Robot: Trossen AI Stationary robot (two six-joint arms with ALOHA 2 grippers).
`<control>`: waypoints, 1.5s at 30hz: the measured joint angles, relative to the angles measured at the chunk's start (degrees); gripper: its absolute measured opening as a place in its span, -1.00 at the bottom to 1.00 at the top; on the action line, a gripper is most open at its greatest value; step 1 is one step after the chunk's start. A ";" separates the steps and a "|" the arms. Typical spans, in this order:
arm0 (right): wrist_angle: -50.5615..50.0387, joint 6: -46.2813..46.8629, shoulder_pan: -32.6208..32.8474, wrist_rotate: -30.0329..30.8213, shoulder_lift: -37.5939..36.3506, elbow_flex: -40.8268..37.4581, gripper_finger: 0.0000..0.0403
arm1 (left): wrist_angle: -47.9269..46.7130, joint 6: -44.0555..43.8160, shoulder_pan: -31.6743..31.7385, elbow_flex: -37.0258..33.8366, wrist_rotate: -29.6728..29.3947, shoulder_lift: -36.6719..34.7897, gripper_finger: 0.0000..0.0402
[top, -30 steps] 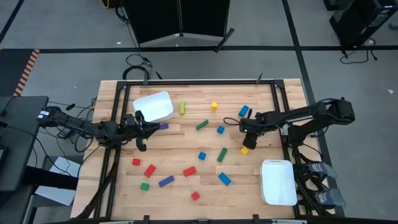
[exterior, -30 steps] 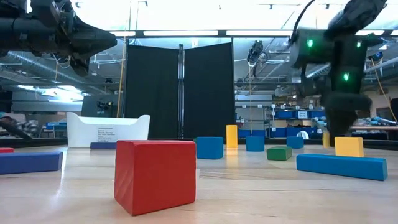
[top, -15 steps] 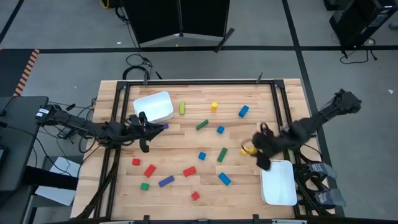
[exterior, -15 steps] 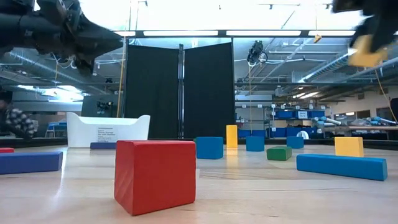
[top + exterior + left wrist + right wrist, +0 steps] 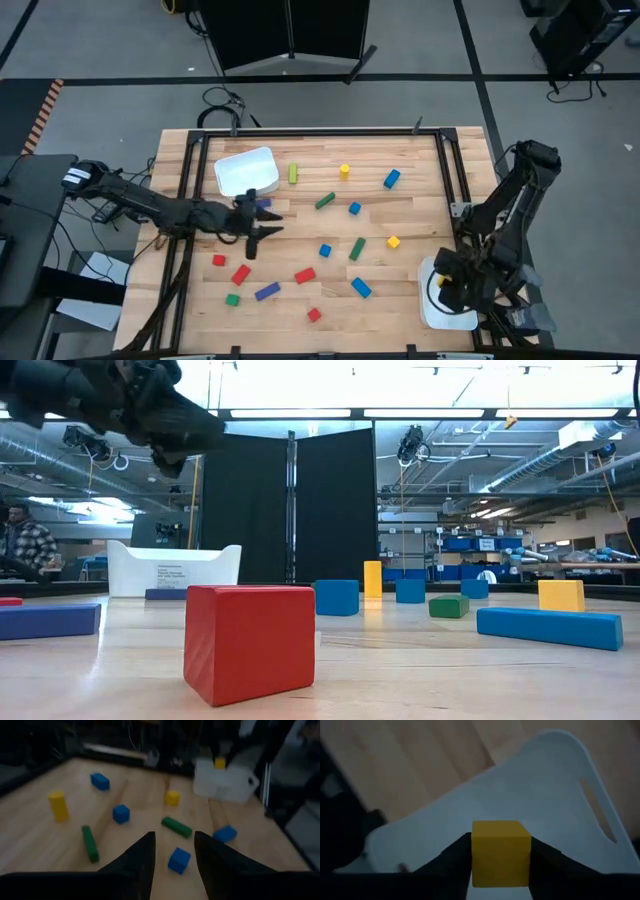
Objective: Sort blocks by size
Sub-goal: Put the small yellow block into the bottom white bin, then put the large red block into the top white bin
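The right hand (image 5: 500, 865) grips a yellow cube (image 5: 500, 851) over the white tray (image 5: 432, 306) at four o'clock; the left hand (image 5: 262, 232), fingers narrowly parted, hovers mid-surface.

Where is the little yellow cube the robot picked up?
The right claw grips the yellow cube just above the white tray at the table's right front corner.
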 joint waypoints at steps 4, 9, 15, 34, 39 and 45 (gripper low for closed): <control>-0.61 0.77 0.44 -0.45 2.45 0.00 0.60 | -5.50 0.73 0.00 7.48 2.97 9.88 -0.27; -0.26 0.74 0.44 2.06 3.79 0.00 0.93 | -14.07 6.20 0.00 19.85 4.92 23.53 -0.19; 4.35 -1.72 0.42 6.01 4.36 0.02 0.75 | -27.86 15.19 0.04 34.79 6.88 36.89 0.02; 16.20 -16.50 -4.48 19.35 4.36 0.04 0.65 | -47.68 4.11 -1.56 44.14 9.31 44.04 0.20; 16.26 -20.70 -7.51 19.39 4.36 0.04 0.65 | -50.57 -4.77 -7.51 44.11 9.10 44.40 0.20; 16.35 -25.13 -11.26 19.40 4.36 0.04 0.64 | -48.65 -11.88 -11.05 44.11 4.69 44.59 0.25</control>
